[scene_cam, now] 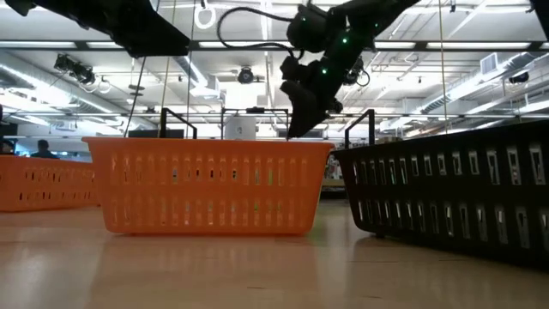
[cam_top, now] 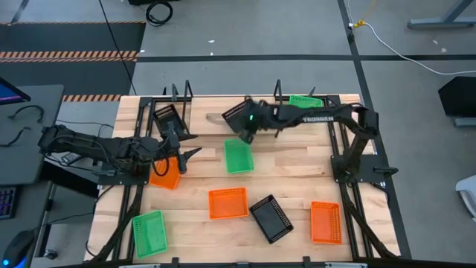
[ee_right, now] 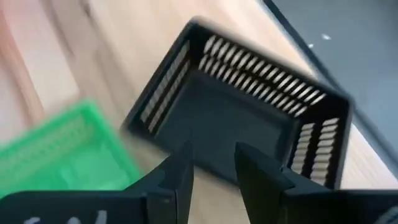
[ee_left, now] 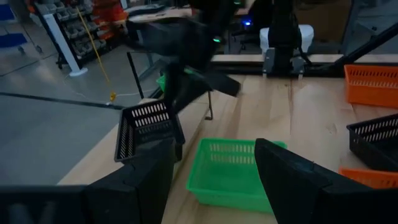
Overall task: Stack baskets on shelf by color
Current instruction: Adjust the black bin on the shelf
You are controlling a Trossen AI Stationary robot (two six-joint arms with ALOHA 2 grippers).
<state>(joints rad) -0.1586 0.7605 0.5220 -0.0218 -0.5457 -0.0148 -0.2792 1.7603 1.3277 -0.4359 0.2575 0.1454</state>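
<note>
My right gripper [cam_top: 242, 131] reaches from the right toward the table's far middle and is shut on a black basket [cam_top: 236, 113], which is tilted by the shelf [cam_top: 212, 117]. In the left wrist view that black basket [ee_left: 148, 129] hangs askew beyond a green basket [ee_left: 235, 171]. My left gripper [cam_top: 190, 154] is open, above the table left of the green basket [cam_top: 238, 157] and beside an orange basket [cam_top: 165, 173]. Another black basket [cam_top: 165, 117] sits at the shelf's left end. A green basket [cam_top: 306, 100] sits at its right end. My right gripper [ee_right: 214, 177] has one side wall [ee_right: 214, 155] of the black basket between its two fingers, coming at it slanting from above and from the table's near side. The basket is tilted, its open side toward the wrist camera. Whether a corner rests on the board, I cannot tell.
On the near half of the table lie an orange basket [cam_top: 227, 202], a black basket [cam_top: 270, 219], another orange basket [cam_top: 325, 222] and a green basket [cam_top: 149, 232]. The shelf's black upright frames [cam_top: 279, 89] stand along the far edge.
</note>
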